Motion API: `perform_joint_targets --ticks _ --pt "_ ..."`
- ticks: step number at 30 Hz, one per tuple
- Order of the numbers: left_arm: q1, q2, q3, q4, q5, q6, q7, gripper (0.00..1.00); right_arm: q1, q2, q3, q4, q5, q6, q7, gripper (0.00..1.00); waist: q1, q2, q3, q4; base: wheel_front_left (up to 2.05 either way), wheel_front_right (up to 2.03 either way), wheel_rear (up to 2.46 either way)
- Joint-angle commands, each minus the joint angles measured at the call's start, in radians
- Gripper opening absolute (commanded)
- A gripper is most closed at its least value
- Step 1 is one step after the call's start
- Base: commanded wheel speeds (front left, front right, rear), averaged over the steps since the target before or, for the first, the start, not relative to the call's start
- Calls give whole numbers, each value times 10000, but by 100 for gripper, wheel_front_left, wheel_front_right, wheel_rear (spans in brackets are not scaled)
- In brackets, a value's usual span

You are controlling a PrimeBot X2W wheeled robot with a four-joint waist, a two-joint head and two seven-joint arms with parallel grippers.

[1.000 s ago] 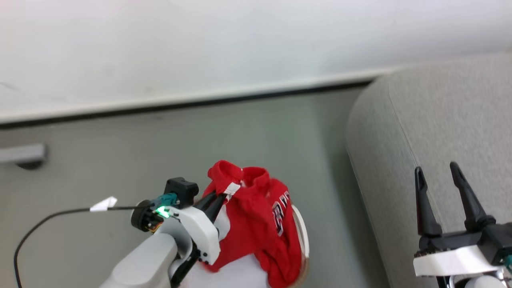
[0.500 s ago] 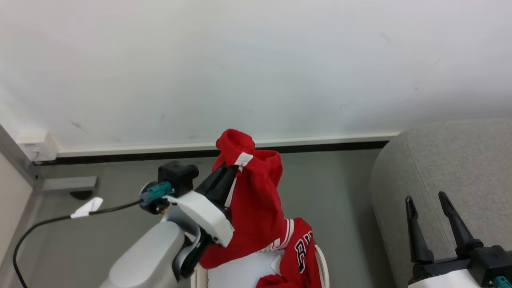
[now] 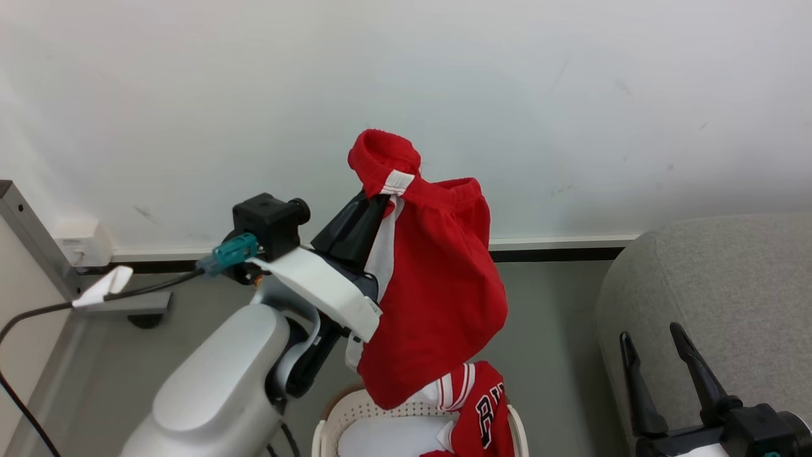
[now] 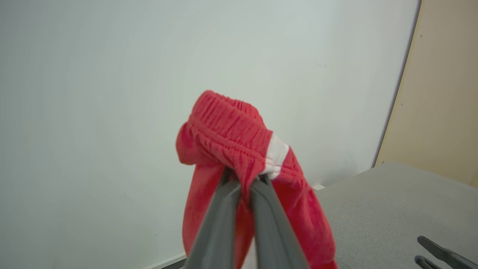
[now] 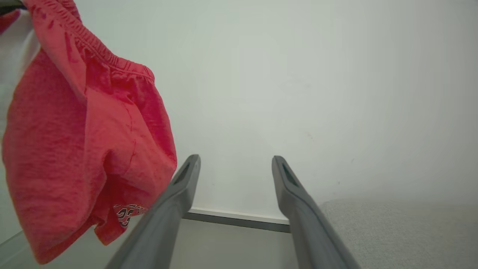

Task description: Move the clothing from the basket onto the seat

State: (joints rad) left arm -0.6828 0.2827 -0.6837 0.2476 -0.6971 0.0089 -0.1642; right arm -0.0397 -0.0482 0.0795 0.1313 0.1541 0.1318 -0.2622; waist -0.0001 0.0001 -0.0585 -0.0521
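Left tool point(image 3: 380, 202) is pinched shut on the elastic waistband of a red garment point(image 3: 438, 298) with white trim, holding it up in front of the wall point(image 3: 190, 95). Garment hangs free, lower edge just above the basket point(image 3: 325, 424); can't tell if it touches the contents. Jersey point(image 3: 485, 412) with dark lettering drapes over the basket's right rim, beside a white pad point(image 3: 393, 439) inside. Basket sits on the floor point(image 3: 552, 330), left of the seat point(image 3: 717, 285) and apart from it. Right tool point(image 3: 650, 333) has fingers spread wide, empty, over the seat's near edge.
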Motion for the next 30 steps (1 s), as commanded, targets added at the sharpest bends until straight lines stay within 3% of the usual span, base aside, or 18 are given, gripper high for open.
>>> perform_joint_targets --ticks 1,9,16,25,30 --pt "44 77 48 -121 -30 55 8 0 -49 -17 40 26 77 -21 -20 100 1 -1 14 -31 0 0 0" --pt "237 170 17 -360 -81 177 23 0 -145 -17 383 -47 102 -21 -20 100 1 -1 98 -105 0 0 0" --pt "156 165 -19 -377 -82 188 -2 0 -415 -17 1286 -2 297 -21 -20 100 1 -1 185 -32 0 0 0" --pt "154 -206 -388 -189 6 47 -90 0 -1412 -266 3047 794 515 -21 5 100 1 -1 219 307 0 0 0" --pt "254 -555 -748 -46 29 -86 -77 0 -2101 -293 3517 1611 627 -21 -3 100 1 -1 120 668 0 0 0"
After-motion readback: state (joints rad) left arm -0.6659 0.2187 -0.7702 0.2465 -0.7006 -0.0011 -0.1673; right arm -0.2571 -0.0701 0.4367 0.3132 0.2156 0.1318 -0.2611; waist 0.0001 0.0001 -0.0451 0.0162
